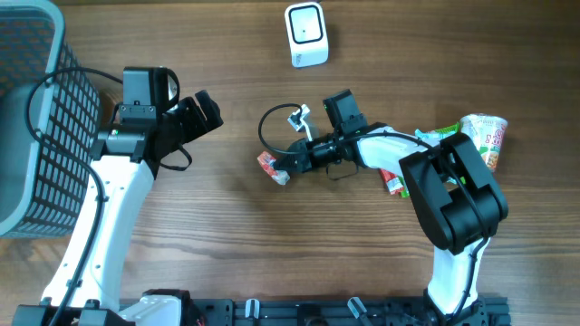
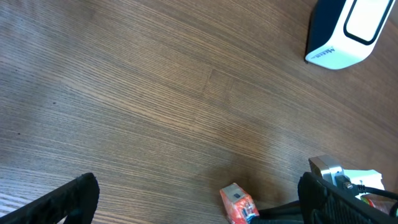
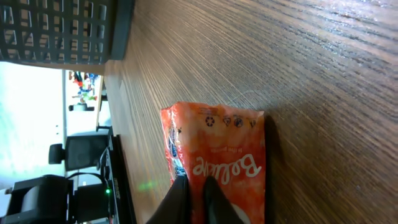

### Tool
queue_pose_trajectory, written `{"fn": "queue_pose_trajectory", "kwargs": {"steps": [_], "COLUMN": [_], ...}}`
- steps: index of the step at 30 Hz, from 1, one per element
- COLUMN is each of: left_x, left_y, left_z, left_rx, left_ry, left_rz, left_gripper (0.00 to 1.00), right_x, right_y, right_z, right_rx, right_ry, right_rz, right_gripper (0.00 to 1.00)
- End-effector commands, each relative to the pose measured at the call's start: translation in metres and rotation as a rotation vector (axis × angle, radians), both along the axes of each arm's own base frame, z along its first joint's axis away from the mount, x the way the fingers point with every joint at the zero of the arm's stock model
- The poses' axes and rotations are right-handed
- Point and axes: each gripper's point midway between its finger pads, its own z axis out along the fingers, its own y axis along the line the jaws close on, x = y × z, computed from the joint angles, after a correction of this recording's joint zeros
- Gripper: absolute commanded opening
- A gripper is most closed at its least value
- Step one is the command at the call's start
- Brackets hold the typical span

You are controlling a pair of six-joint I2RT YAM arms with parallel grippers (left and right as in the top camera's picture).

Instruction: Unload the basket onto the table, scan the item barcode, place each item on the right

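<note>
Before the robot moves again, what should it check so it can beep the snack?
1. Grip: the right end effector pinches the orange snack packet: ok.
2. Barcode turned toward the barcode scanner: cannot tell, no barcode shows.
3. Scanner uncovered on the table: ok.
4. Packet close to the scanner: not ok, it lies well apart.
5. The left end effector open and apart from the packet: ok.
</note>
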Motion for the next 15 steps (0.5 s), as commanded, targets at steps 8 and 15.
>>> {"fn": "queue_pose_trajectory", "kwargs": {"steps": [8, 15], "left_x": [0.001, 0.001], "left_y": [0.003, 0.003], "left_z": [0.002, 0.002], "left_rx": [0.008, 0.008], "left_ry": [-0.009, -0.009], "left_rz": [0.008, 0.008], "left_gripper": [1.0, 1.0], "right_x": [0.004, 0.029], "right_y": [-0.002, -0.01], "right_z": [-0.009, 0.031], "right_rx": [-0.027, 0.059], "right_ry": [0.005, -0.065], "right_rz": [-0.016, -0.046], "right_gripper": [0.43, 0.54]}}
